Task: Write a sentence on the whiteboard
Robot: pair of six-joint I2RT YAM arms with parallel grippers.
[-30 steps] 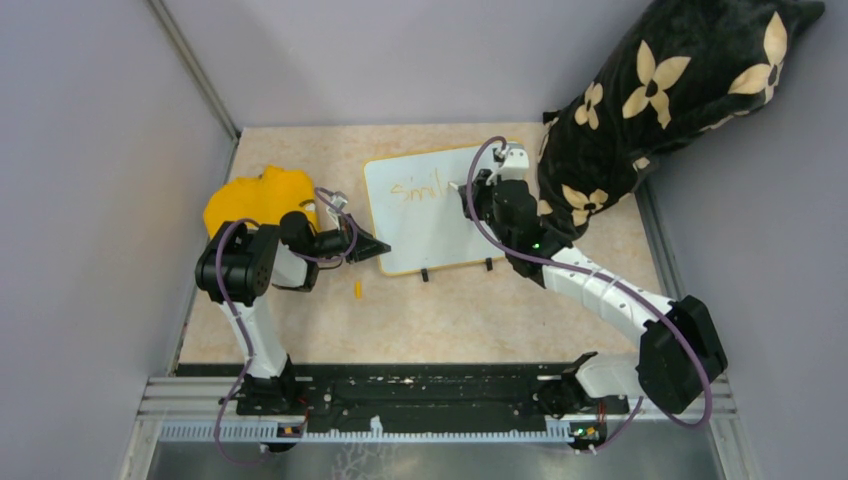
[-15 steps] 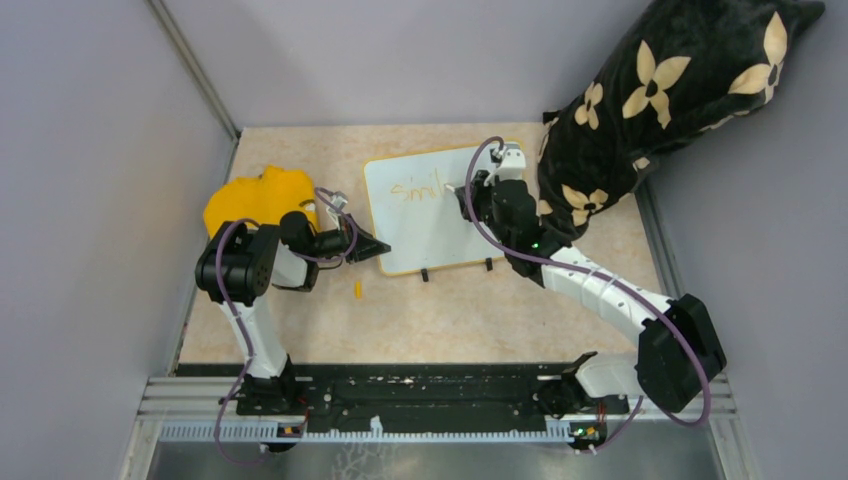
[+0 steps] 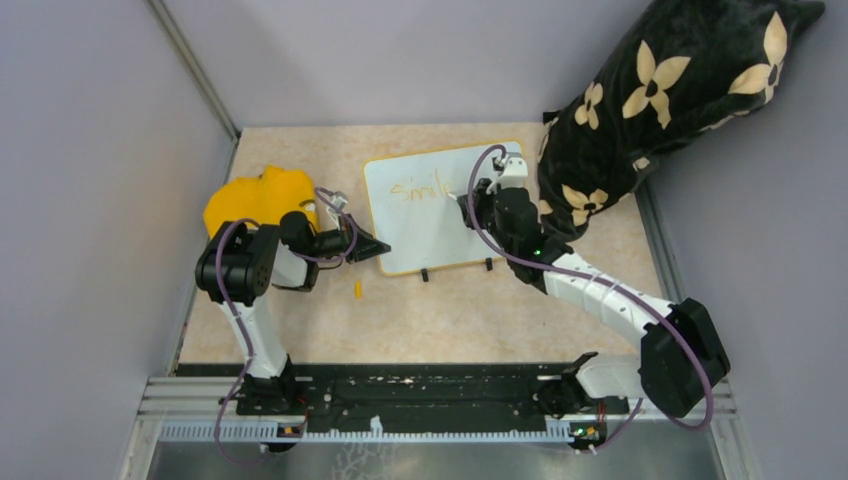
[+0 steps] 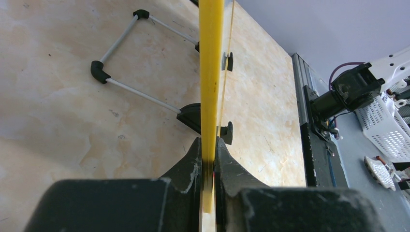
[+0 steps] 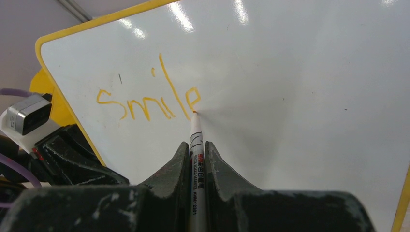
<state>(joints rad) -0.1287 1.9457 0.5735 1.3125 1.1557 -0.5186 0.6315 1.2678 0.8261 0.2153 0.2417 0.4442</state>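
Holds the whiteboard (image 3: 430,235) steady on the table (image 3: 450,310) with left gripper (image 4: 208,145) clamped on its yellow frame; pinches a marker (image 5: 194,123) in the closed right gripper (image 5: 196,145), tip touching the sentence (image 5: 145,104) at "smile".

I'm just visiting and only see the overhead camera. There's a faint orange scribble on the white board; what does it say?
Observer: The right wrist camera reads it plainly. The sentence on the whiteboard says "smile" so far, with the tip of the marker at the foot of the final e.
Operator: And what is the left arm doing at the board's edge?
Observer: Its wrist camera shows the left gripper shut on the yellow frame, pinching the board edge-on.
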